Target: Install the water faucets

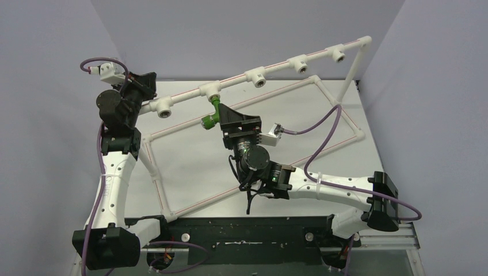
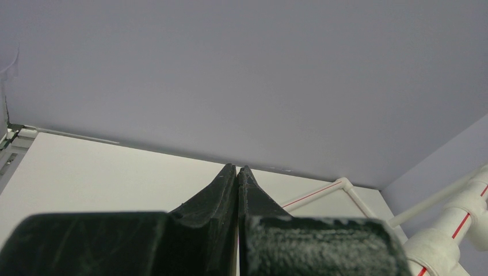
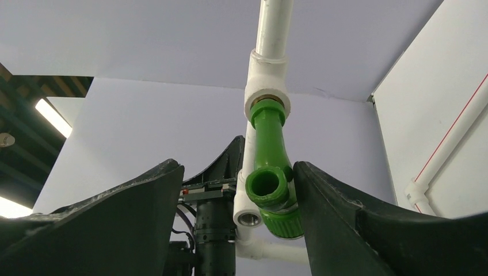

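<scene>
The bright-green water faucet (image 1: 211,113) hangs from a white tee fitting (image 1: 209,90) on the raised pipe, its threaded end in the tee's socket. In the right wrist view the faucet (image 3: 268,144) sits between my right gripper's (image 3: 236,167) wide-open jaws, close against the right finger (image 3: 334,201), with its spout mouth facing the camera. In the top view my right gripper (image 1: 218,115) is right beside the faucet. My left gripper (image 1: 148,85) is at the left end of the raised pipe, and in its wrist view (image 2: 237,171) the jaws are shut with nothing between them.
The raised pipe carries more bare tee fittings (image 1: 164,108) (image 1: 257,77) (image 1: 299,64) (image 1: 338,54). A low rectangular white pipe frame (image 1: 247,100) with red stripes lies on the white table (image 1: 190,161). Grey walls close the back and sides.
</scene>
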You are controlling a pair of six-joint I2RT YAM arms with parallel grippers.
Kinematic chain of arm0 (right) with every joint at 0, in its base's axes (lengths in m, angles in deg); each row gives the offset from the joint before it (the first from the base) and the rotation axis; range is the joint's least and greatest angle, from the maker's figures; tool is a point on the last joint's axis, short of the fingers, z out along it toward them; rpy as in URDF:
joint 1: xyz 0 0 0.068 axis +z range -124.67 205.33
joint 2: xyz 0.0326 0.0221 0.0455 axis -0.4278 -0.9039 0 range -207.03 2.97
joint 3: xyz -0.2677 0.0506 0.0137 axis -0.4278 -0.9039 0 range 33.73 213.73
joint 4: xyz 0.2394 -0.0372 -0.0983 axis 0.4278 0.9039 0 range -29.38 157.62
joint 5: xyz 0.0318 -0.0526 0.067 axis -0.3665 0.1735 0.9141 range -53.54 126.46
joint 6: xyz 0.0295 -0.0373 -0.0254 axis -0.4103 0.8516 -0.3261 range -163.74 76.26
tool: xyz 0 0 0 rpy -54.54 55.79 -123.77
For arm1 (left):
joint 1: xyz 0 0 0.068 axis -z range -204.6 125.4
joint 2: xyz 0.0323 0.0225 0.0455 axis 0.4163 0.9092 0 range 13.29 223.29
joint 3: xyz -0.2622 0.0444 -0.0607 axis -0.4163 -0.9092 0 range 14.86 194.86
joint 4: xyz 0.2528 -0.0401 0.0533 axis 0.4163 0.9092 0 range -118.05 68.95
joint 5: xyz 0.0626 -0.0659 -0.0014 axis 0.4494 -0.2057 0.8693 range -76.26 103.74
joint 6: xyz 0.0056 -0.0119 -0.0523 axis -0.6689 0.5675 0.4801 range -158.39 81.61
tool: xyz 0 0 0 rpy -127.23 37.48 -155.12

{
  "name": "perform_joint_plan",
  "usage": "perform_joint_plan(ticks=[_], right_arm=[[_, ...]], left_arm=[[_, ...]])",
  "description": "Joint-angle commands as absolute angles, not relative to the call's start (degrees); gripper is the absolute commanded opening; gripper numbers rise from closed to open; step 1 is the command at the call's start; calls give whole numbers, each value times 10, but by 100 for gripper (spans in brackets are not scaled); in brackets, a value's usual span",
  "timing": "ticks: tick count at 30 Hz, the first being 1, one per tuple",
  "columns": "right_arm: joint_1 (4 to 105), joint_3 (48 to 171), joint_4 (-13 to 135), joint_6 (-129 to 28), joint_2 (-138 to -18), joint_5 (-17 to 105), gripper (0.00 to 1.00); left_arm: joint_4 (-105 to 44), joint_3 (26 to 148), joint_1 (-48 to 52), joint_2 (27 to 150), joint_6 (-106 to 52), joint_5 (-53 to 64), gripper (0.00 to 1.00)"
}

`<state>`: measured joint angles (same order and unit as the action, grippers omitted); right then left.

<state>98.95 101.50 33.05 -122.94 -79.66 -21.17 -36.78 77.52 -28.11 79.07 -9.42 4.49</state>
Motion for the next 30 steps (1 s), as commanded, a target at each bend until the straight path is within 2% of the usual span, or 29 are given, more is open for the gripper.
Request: perform_joint_plan(ticks=[1,14,20,30], right_arm=[[996,1016,308,-1241,-756,-212,72],[994,992,410,-1201,-709,-185,81],[982,993,445,-1086,-675,-150,83],[925,1017,473,-740,-624,42,82]], left_arm=[[-185,704,-294,844,-100,52,0],[-184,704,-294,847,-100,56,0],[-183,704,-294,849,-100,53,0],[-184,705,-294,855,-98,49,0]])
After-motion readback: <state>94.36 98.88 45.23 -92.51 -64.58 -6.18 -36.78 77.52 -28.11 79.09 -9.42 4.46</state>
